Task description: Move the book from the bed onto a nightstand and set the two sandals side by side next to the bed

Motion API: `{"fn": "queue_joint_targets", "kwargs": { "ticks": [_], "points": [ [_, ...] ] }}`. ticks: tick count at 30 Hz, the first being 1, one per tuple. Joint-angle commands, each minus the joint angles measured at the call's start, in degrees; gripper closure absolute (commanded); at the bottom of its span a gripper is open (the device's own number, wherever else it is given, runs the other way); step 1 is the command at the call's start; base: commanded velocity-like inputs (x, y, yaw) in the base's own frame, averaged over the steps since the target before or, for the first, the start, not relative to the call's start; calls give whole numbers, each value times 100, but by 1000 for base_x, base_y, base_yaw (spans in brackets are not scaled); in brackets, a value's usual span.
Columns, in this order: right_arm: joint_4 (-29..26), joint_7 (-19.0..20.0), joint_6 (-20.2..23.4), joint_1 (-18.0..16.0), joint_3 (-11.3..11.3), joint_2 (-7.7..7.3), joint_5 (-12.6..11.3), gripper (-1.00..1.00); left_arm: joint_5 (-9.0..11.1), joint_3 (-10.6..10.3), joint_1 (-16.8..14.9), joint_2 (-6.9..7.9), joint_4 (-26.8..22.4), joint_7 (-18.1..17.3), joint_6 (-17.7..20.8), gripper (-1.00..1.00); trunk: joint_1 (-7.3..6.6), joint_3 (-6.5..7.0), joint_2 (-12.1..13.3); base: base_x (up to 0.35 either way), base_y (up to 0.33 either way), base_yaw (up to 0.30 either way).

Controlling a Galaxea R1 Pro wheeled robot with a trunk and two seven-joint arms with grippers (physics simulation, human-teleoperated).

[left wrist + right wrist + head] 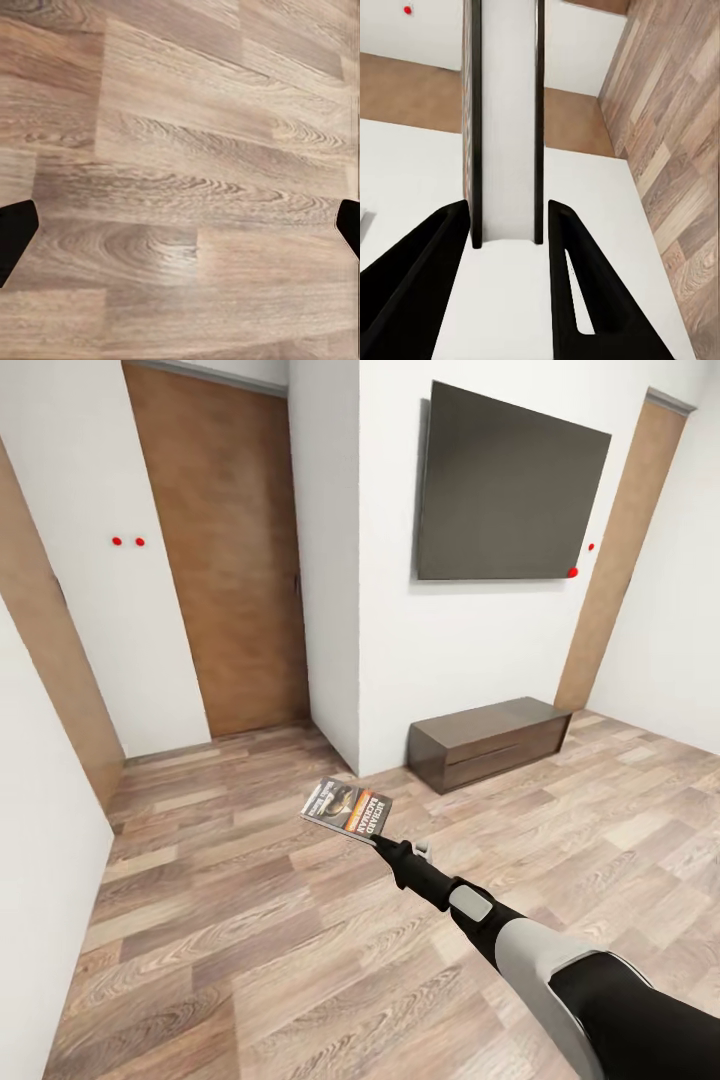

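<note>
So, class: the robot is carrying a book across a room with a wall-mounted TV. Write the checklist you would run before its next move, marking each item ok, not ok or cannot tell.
1. Book held in the right gripper: ok, it hangs above the floor.
2. Grip seen close: ok, jaws flank the book's edge.
3. Left gripper free: ok, open over bare floor.
4. Nightstand in sight: not ok.
5. Low cabinet under the TV a valid target: cannot tell.
</note>
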Motion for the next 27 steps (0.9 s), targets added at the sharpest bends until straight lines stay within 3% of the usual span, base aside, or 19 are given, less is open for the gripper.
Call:
{"fn": "queue_joint_targets", "kwargs": {
  "ticks": [1,27],
  "points": [
    [4,12,53,-7,-4,2,-77,100,58,-43,-2,1,5,-27,-13,-100,3,-6,-2,315,0,-267],
    [4,5,53,-7,-12,2,-84,100,60,-43,-2,16,5,-27,-7,-100,3,-6,-2,316,0,-267]
  ]
}}
